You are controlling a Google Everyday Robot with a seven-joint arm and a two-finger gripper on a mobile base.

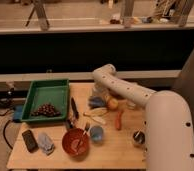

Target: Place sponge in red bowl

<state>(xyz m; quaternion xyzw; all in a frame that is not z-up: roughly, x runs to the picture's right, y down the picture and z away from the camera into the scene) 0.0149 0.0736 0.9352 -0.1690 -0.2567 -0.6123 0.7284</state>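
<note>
Blue and soft-looking, the sponge [96, 102] lies mid-table, just below the gripper [98, 98]. It should prove light and squashy, best pinched across its narrow sides. The red bowl [75, 142] waits near the table's [117, 150] front edge.

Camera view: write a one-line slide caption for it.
Robot's hand low, shut, over the sponge mid-table, red bowl waiting at the front edge beside a green tray.
</note>
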